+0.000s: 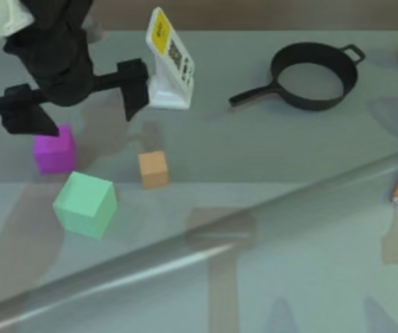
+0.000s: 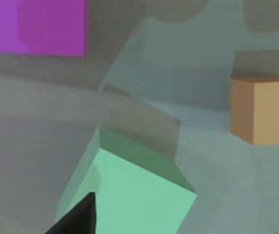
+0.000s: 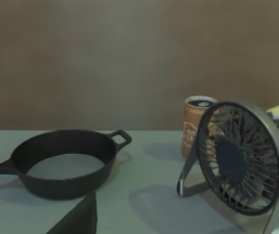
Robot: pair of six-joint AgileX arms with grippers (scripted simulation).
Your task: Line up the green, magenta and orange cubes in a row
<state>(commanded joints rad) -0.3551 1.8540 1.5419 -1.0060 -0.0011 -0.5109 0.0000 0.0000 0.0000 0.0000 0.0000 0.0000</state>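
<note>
- Our left gripper [image 1: 70,104] hangs wide-jawed and empty above the table's left, just over the magenta cube [image 1: 54,151].
- Green cube [image 1: 85,205] and orange cube [image 1: 153,168] sit near; we should square the jaws first.
- Right gripper's jaws: cannot tell.

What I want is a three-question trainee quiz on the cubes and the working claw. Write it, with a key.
1. Do the green cube, magenta cube and orange cube form a straight row yet?
2. True or false: the left claw is shut on the magenta cube.
3. Which cube lies farthest toward the right of the table? A green, B magenta, C orange.

Key
1. No: the green cube sits off the line through the other two.
2. False: the left claw hangs open and holds nothing.
3. C.
</note>
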